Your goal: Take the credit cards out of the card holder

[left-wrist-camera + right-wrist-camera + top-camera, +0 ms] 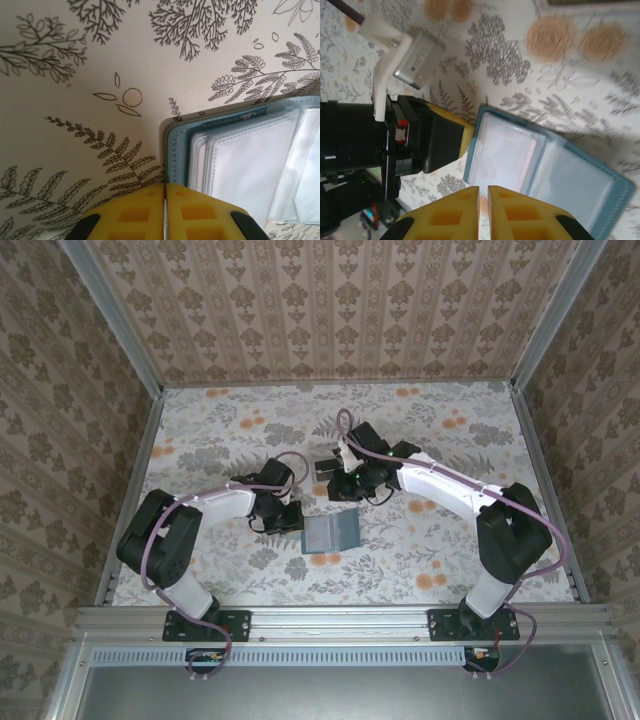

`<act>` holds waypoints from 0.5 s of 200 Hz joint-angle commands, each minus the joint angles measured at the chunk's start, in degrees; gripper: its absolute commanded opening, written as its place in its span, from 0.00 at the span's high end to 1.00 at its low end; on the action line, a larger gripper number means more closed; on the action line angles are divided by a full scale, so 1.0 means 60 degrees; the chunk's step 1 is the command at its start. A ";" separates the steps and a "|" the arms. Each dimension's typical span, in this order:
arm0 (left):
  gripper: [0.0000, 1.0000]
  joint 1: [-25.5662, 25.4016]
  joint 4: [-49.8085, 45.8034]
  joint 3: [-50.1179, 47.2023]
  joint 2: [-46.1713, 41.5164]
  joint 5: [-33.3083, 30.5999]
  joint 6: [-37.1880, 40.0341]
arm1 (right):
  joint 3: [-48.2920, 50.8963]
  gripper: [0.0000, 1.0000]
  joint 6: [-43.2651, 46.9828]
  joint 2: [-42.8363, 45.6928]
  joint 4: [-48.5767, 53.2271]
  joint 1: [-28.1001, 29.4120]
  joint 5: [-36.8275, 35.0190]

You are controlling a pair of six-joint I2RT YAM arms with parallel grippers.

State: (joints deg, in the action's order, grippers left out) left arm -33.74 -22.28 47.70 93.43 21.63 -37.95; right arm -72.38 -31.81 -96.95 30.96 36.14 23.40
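Left fingers [165, 212] are pressed flat together with nothing caught between them, the yellow pads meeting in a tight seam. The card holder [175, 145] lies open on the flowery counter [125, 60] just ahead and to the right of those tips. Its teal corner is right beside the right-hand pad, but I can't tell if it's actually touching. Clear plastic sleeves [250, 165] fan out from inside it.

Over on the other arm, the right fingers [479, 212] hover over the same holder. They're almost together with only a thin slit left, and nothing is in that slit. From there the holder spreads out ahead of the tips, with the left arm's yellow tip up against its left edge.

Under the sleeve of the panel nearest those tips there's a pale face with a pinkish edge, which looks like one of the credit cards [502, 155] tucked in. From above, the holder sits to the right of the left fingers and in front of the right fingers.
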 commanded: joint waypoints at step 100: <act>0.90 0.0109 -0.0414 -0.0161 -0.0260 0.0319 0.0105 | 0.0645 0.86 -0.2018 -0.0646 -0.0752 0.0527 0.0836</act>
State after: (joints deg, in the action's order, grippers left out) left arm -33.69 -22.50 47.62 91.13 23.99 -39.22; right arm -68.60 -41.45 -99.37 26.72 38.46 27.88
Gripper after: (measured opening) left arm 0.107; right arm 0.132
